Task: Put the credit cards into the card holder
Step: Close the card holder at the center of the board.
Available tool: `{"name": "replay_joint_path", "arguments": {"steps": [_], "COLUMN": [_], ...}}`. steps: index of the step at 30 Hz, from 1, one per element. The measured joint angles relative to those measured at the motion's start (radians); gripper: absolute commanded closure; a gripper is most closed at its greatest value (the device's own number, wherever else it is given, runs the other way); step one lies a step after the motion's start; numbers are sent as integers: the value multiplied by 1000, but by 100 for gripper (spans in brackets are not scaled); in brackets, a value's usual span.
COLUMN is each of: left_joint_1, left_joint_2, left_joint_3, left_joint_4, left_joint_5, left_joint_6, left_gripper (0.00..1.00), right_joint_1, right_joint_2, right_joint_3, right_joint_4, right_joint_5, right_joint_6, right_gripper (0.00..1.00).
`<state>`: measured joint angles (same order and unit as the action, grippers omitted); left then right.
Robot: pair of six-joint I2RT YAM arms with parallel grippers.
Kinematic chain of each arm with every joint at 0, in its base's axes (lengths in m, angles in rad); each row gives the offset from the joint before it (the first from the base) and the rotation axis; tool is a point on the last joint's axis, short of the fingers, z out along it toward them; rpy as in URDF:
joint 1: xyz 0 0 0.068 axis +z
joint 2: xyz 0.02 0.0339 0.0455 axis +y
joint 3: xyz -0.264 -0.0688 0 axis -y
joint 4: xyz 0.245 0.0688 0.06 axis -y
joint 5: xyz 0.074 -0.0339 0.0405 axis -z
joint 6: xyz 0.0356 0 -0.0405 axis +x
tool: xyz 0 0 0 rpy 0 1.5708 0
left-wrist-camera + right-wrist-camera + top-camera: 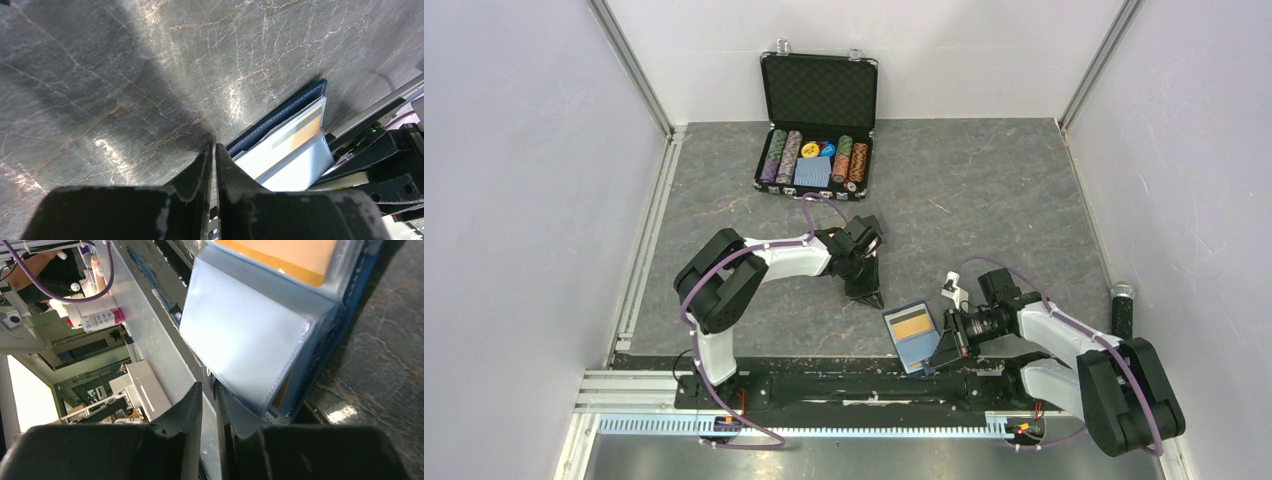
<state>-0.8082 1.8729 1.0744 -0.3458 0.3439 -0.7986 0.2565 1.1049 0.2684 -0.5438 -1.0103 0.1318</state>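
The card holder (912, 338) lies open at the near edge of the counter (984, 200), with a gold-orange credit card (912, 324) in its upper pocket. My left gripper (872, 298) hangs just beyond the holder's far-left corner, jaws clenched on nothing. My right gripper (945, 351) meets the holder's right edge, jaws narrowed; I cannot tell whether they pinch it.

Card holder (911, 343): navy-blue folding wallet with stitched edge, lying open, pale blue translucent pockets facing up; lower centre of the top view, skewed, its lower end over the dark strip at the table's edge
Credit card (912, 323): gold-orange, flat, seated inside the holder's upper pocket
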Motion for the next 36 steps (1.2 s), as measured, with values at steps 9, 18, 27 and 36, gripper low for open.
{"name": "replay_joint_path", "arguments": {"steps": [9, 18, 27, 36], "left_joint_1": [0, 0, 8, 17], "left_joint_2": [0, -3, -57, -154], "left_joint_3": [0, -1, -20, -75], "left_joint_4": [4, 10, -19, -60], "left_joint_5": [5, 8, -90, -196], "left_joint_6": [0, 0, 12, 12], "left_gripper": [82, 77, 76, 78], "right_joint_1": [39, 155, 161, 158], "right_joint_2": [32, 136, 187, 264], "right_joint_3": [0, 5, 166, 330], "right_joint_4": [88, 219, 152, 103], "right_joint_5": [-24, -6, 146, 283], "right_joint_6": [40, 103, 12, -60], "right_gripper": [60, 90, 100, 100]}}
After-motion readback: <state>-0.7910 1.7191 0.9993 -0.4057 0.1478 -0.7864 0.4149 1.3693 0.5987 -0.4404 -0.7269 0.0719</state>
